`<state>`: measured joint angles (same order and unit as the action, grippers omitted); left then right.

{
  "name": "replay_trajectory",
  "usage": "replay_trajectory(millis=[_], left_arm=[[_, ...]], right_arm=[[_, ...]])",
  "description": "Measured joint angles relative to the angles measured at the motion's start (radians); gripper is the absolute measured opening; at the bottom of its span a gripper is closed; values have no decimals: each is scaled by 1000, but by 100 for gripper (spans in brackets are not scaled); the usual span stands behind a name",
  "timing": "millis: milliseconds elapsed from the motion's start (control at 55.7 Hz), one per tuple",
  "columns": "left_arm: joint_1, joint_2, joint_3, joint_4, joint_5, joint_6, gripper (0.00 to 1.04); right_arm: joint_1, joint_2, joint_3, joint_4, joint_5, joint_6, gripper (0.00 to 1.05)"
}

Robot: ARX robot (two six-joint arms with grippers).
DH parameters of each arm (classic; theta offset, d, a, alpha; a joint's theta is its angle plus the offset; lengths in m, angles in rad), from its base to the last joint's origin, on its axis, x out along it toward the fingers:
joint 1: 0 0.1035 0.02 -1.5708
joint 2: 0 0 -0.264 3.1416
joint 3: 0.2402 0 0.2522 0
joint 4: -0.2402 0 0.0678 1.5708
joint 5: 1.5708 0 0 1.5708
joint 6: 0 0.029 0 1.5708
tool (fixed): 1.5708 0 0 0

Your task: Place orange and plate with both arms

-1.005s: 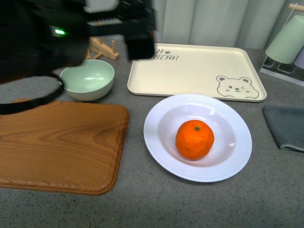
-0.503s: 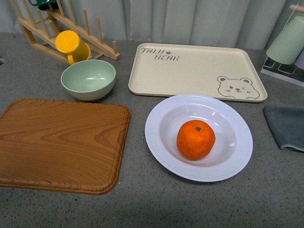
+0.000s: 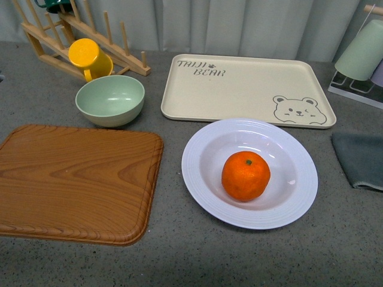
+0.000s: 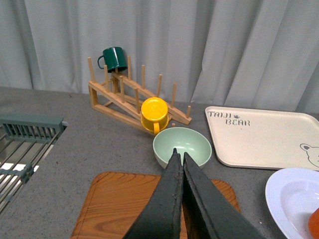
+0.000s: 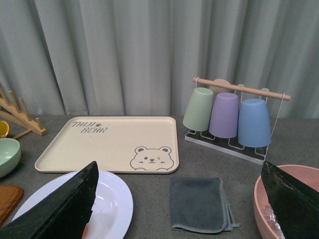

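out front, the orange (image 3: 245,176) sits in the well of the plate (image 3: 192,164), plate on the bench (image 3: 179,257) just beside the wooden board (image 3: 78,179), no arm showing. left wrist view: left tool (image 4: 179,153) pinched closed on nothing, hanging over the board. right wrist view: right tool (image 5: 178,167) spread wide, empty, plate rim near it. looks placed, so pull both arms up and away, no nudging that rim.

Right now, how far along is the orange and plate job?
Done, it seems: the orange sits in the plate on the counter. In hand: nothing; the left gripper is shut empty, the right gripper open. Left: apparently nothing; neither arm shows in the front view.
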<state>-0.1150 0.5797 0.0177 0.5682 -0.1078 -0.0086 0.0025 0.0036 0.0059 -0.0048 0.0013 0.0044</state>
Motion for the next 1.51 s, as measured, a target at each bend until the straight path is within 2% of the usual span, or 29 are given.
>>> replay_trajectory(millis=[54,126,431,844,951,1113,1239,1293,1346,1400,1508], left_arm=[[62,-50,0,-48,85,1,4],[109,-110,-1,-101,94,1,4],[112,-293,-1,-278,106,1,4],[112,-412,-1,-397,106,1,4],[112,-548,-1,-557,108,1,4],[113,-574,0,-566,108,1,4],[113,-575,0,-567,108,1,26],[113,-575,0,-567,108,1,37],[113,-575,-1,-568,108,1,46],[113,-575,0,-568,108,1,59],[113,-575,-1,-568,108,1,80]], right_arm=[[0,0,0,0,0,0,96],[0,0,0,0,-2,0,96],[0,0,0,0,-2,0,96],[0,0,0,0,-2,0,96],[0,0,0,0,0,0,96],[0,0,0,0,-1,0,96],[0,1,0,-1,1,0,96],[5,50,31,-82,26,-3,96],[6,127,42,-77,26,-11,96],[0,246,42,11,18,-24,96],[-25,499,65,228,-39,-17,96]])
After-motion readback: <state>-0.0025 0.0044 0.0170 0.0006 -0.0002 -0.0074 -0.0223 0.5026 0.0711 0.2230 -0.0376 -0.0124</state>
